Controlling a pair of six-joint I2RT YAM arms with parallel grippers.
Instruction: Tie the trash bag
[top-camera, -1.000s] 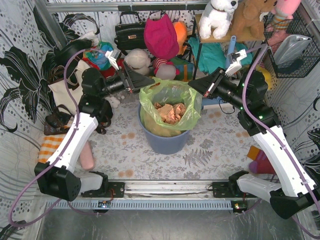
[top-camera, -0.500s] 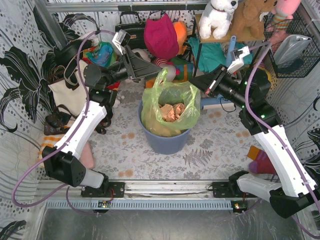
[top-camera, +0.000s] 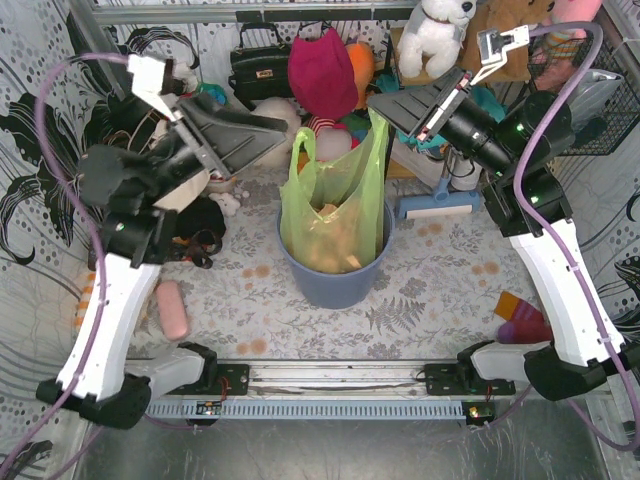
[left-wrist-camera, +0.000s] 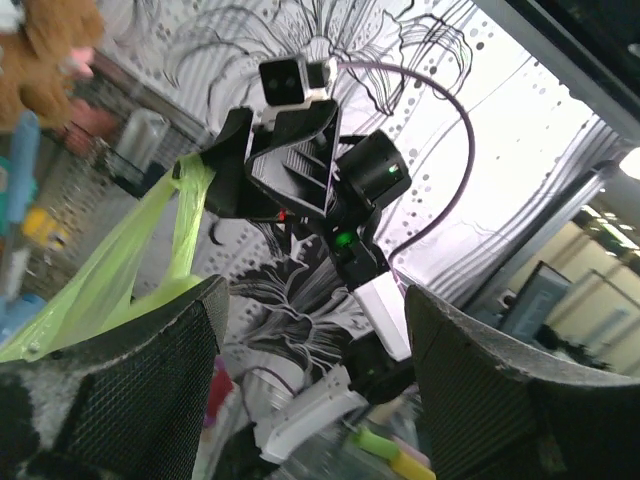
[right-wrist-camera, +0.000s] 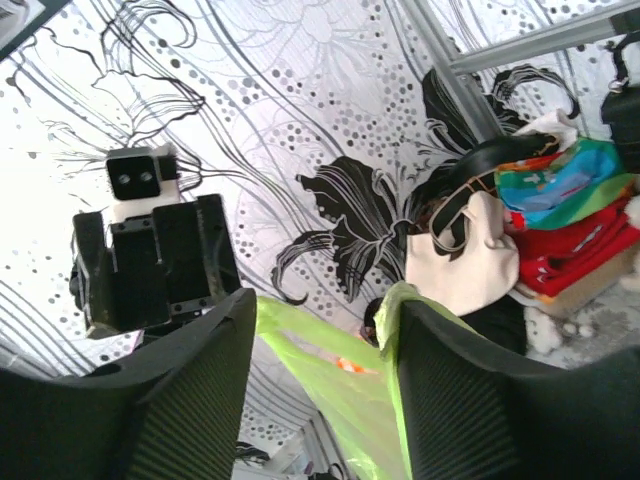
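The light-green trash bag (top-camera: 335, 200) stands in the round blue bin (top-camera: 330, 285), drawn up tall with tan paper showing through. Its left handle (top-camera: 303, 150) rises free beside my left gripper (top-camera: 275, 140). That gripper is open, and in the left wrist view nothing lies between its fingers (left-wrist-camera: 130, 380); the bag (left-wrist-camera: 150, 240) runs past outside them. My right gripper (top-camera: 380, 108) is raised over the bag's right handle (top-camera: 378, 130). Its jaws stand apart, and green plastic (right-wrist-camera: 340, 380) crosses the gap and drapes over one finger (right-wrist-camera: 480, 400).
Behind the bin are a black handbag (top-camera: 258, 65), a magenta bag (top-camera: 322, 70) and plush toys (top-camera: 435, 35) on a shelf. A cream tote (right-wrist-camera: 470, 250) sits at the left wall. A blue-handled brush (top-camera: 438, 205) lies right of the bin, a pink object (top-camera: 172, 308) on the left floor.
Both arms have risen, the right one pulling the bag's right handle upward so the bag stands tall and narrow. The right gripper's jaws have parted from shut. The left jaws stay wide.
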